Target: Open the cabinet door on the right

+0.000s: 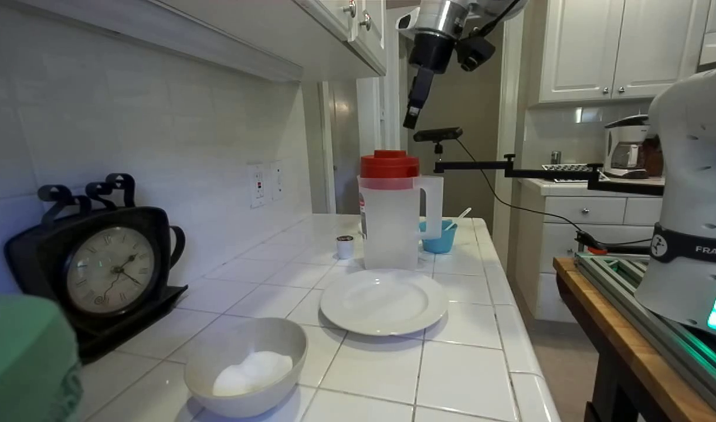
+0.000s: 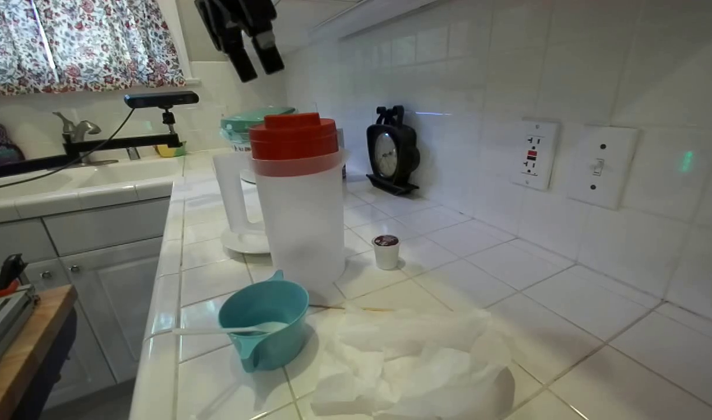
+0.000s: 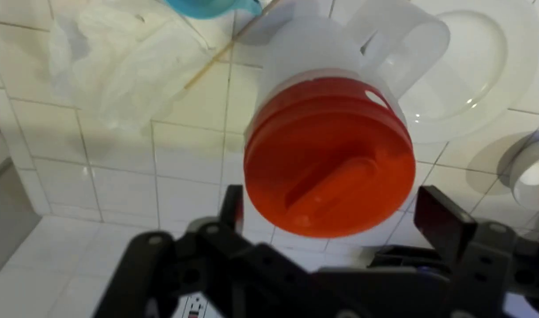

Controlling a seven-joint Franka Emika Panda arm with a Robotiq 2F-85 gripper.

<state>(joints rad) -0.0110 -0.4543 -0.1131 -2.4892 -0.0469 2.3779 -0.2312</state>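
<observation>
Here's the gripper (image 2: 261,71), pointing down over the tiled bench (image 1: 463,375), its fingers (image 2: 269,56) spread well apart; the wrist view catches a red lid (image 3: 331,168) below, framed between them. That lid tops a translucent pitcher (image 1: 390,228), standing upright. Now up to the cabinet door (image 1: 374,38)! In an exterior view it sits high, at the far end of the overhead cabinet (image 1: 322,58), white, seen steeply from below, a small metal handle (image 1: 366,21) near its lower corner. Whether it lies quite flush, I cannot tell. The gripper hangs apart from it, lower in that picture and to its right. Down on the bench, a white plate (image 1: 384,302) lies near the pitcher, then comes a bowl (image 1: 240,335) with something white inside, and a black clock (image 1: 110,269) stands by the wall (image 1: 217,135). On the pitcher's other side, there's a turquoise cup (image 2: 283,350), a white spoon (image 2: 216,331) resting in it, stem over the rim; a small pod (image 2: 386,255) stands near the pitcher, upright, and a crumpled white sheet (image 2: 414,367) spreads across the tiles.
</observation>
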